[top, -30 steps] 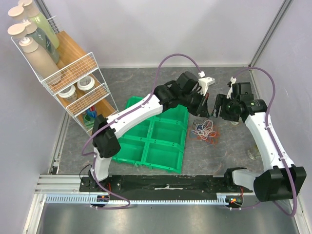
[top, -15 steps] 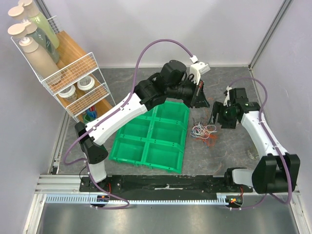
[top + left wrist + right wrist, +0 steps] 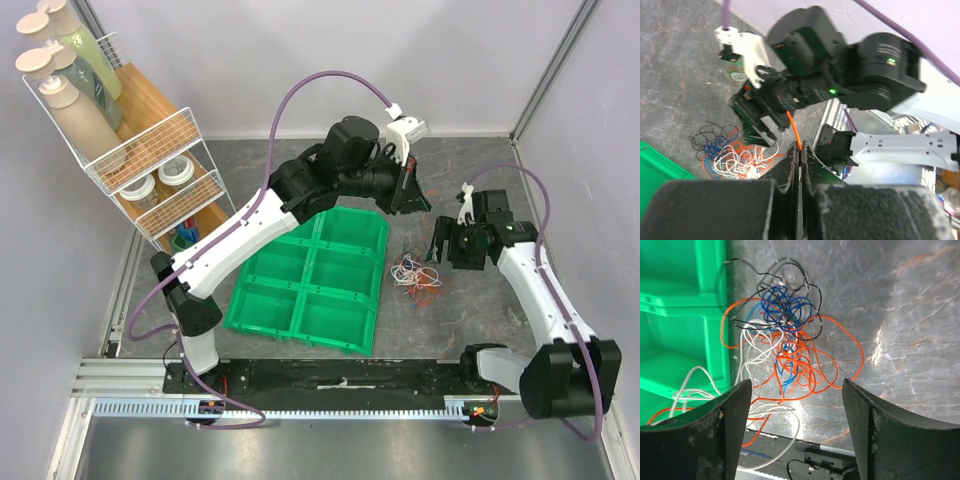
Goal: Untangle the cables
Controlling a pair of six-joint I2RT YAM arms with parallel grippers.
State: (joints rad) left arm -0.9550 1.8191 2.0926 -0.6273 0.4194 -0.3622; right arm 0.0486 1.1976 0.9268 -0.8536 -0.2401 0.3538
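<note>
On the grey counter point(image 3: 470, 315), the cables point(image 3: 418, 272) lie heaped just right of the green tray point(image 3: 335, 316), the left hand point(image 3: 411, 193) beyond them and the right hand point(image 3: 446, 245) close by.

Overhead camera looks down from behind; both close wrist cameras seemingly share the cable tangle point(image 3: 785, 355).
</note>
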